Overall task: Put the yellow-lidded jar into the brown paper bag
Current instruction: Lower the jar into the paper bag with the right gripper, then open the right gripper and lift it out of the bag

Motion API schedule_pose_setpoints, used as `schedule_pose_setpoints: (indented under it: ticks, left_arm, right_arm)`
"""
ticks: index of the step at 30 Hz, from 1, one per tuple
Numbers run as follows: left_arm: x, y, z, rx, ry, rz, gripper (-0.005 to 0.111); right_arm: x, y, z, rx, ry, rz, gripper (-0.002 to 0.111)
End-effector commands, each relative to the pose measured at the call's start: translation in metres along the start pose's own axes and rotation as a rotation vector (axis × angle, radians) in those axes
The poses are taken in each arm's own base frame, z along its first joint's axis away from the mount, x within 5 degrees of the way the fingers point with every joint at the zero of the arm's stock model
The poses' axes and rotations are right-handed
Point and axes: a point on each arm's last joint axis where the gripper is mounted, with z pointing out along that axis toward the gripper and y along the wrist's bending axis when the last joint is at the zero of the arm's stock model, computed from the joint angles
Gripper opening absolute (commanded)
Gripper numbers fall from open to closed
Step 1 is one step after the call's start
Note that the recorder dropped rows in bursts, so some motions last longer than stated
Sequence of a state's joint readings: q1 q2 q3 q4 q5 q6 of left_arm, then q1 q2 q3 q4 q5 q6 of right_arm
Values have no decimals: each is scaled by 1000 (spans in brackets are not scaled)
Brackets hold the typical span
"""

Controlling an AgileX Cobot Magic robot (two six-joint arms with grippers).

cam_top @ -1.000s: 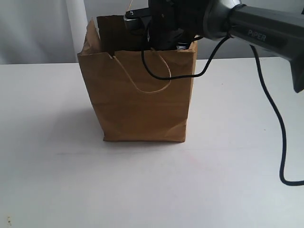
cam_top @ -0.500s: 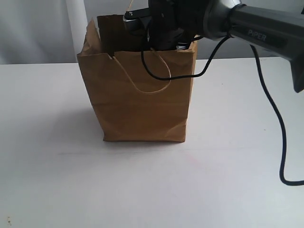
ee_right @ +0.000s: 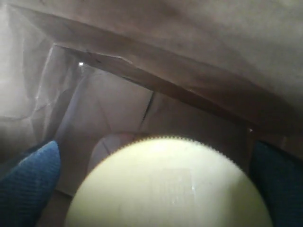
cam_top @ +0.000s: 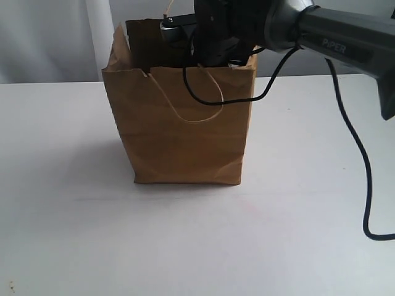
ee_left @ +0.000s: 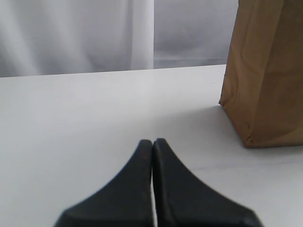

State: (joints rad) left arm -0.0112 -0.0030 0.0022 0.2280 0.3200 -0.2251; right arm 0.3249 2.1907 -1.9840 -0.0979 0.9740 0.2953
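The brown paper bag (cam_top: 182, 123) stands upright on the white table, and its side wall (ee_left: 267, 75) shows in the left wrist view. My right arm reaches down through its open top, with the wrist (cam_top: 216, 31) above the rim and the fingers hidden inside. In the right wrist view my right gripper (ee_right: 152, 147) is inside the bag, its blue fingers (ee_right: 28, 182) on either side of the yellow-lidded jar (ee_right: 165, 189). Only the round lid shows. My left gripper (ee_left: 152, 142) is shut and empty, low over the table beside the bag.
A black cable (cam_top: 361, 160) hangs from the right arm down to the table on the right. A loop handle (cam_top: 197, 114) droops over the bag's front. A pale curtain (ee_left: 94, 33) backs the table.
The right wrist has sunk slightly at the bag's mouth, and the bag's top edge has shifted a little. The left arm stays out of the exterior view.
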Motion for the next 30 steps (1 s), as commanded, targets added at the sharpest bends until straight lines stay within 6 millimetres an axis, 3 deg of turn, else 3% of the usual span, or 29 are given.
schedule_pose_setpoints:
  ticks: [1, 6, 14, 18, 24, 30]
  left_arm:
    - [-1, -1, 0, 8, -8, -6, 1]
    - [-1, -1, 0, 8, -8, -6, 1]
    - [-1, -1, 0, 8, -8, -6, 1]
    - [-1, -1, 0, 8, -8, -6, 1]
    - [-1, -1, 0, 8, -8, -6, 1]
    - [-1, -1, 0, 8, -8, -6, 1]
  right_arm:
    - [-2, 3, -7, -31, -10, 14, 105]
    - [-12, 4, -32, -57, -106, 12, 95]
    - [-19, 3, -81, -90, -210, -19, 24]
    - [-19, 5, -104, -147, -228, 13, 0]
    - [-13, 0, -145, -139, -239, -20, 0]
    - [1, -9, -204, -136, -266, -81, 0]
